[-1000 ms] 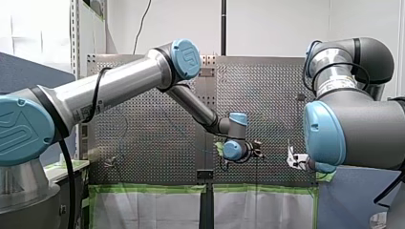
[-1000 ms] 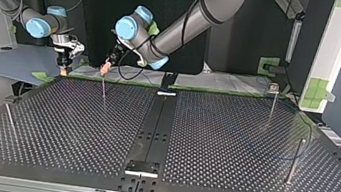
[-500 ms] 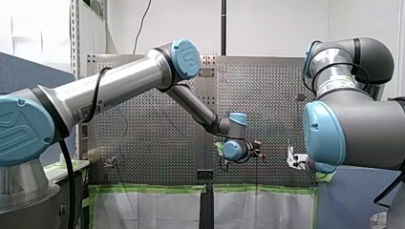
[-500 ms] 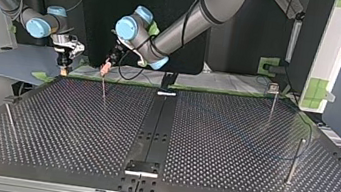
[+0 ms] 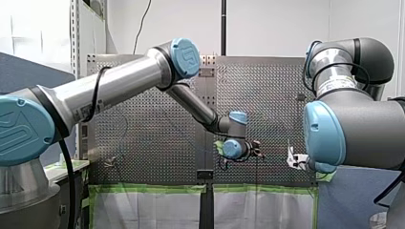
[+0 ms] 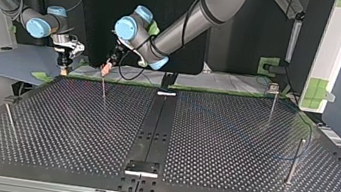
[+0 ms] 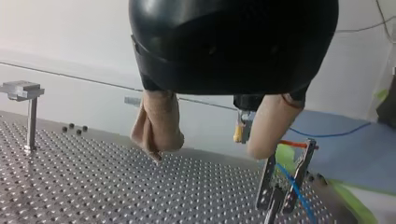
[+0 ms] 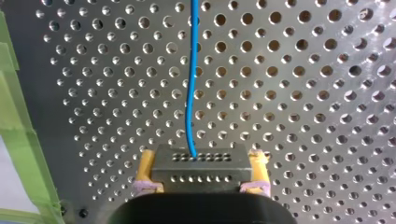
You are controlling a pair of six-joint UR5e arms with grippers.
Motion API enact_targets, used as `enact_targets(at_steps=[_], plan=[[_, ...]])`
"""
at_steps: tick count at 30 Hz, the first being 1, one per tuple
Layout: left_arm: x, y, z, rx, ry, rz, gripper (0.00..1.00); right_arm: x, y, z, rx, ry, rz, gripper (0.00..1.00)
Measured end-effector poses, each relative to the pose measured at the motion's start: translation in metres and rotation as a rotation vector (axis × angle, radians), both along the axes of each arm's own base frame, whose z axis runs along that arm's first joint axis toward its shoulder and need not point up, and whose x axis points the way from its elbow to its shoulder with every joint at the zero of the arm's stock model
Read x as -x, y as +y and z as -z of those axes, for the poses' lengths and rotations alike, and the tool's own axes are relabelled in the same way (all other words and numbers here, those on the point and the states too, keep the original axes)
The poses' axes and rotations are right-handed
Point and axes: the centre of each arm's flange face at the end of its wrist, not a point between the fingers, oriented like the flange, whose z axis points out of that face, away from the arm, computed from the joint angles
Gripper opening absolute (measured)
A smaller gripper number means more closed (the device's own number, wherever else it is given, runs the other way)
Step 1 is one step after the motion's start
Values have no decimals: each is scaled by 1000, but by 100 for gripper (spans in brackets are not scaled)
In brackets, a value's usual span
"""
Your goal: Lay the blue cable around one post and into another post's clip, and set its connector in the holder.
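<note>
The connector (image 8: 201, 165) is pinched by its two short ends between the yellow pads (image 8: 147, 172) of my right gripper (image 8: 201, 179), above the perforated table (image 8: 303, 100). The blue cable (image 8: 190, 93) leaves the connector's face and runs away over the holes; it is judged to lead toward the clip post (image 7: 267, 182).

Just beside the clip post, my left gripper (image 7: 208, 150) hangs over the table with its beige fingers spread and nothing between them. At the clip post the cable appears to pass between the prongs. My right gripper is seen beyond the clip post, apart from it. A flat-topped stand, taken to be the holder (image 7: 21, 89), stands well apart from the clip post, on the other side of my left gripper. Farthest from the clip post, in the top view, the cable is faintly seen bending round a plain post (image 6: 293, 161).

The cable is judged thin, light and limp, so it should sag and trail whatever moves it, and a hard pull could draw it out of the clip. The connector is judged small and rigid, so it is best held by its ends as now, while the cable is best taken close to the clip.
</note>
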Motion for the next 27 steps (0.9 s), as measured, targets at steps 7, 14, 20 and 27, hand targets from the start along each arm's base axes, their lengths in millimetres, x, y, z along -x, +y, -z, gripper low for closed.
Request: enact_targets(at_steps=[7, 14, 20, 27], plan=[[-3, 15, -24, -20, -50, -62, 99, 0, 0, 0, 2, 0, 0, 0], [25, 8, -51, -13, -112, -83, 99, -1, 0, 0, -1, 0, 0, 0], [61, 0, -71, -4, -132, -85, 99, -1, 0, 0, -4, -5, 1, 0], [103, -1, -86, 0, -104, -86, 99, -1, 0, 0, -5, -17, 3, 0]])
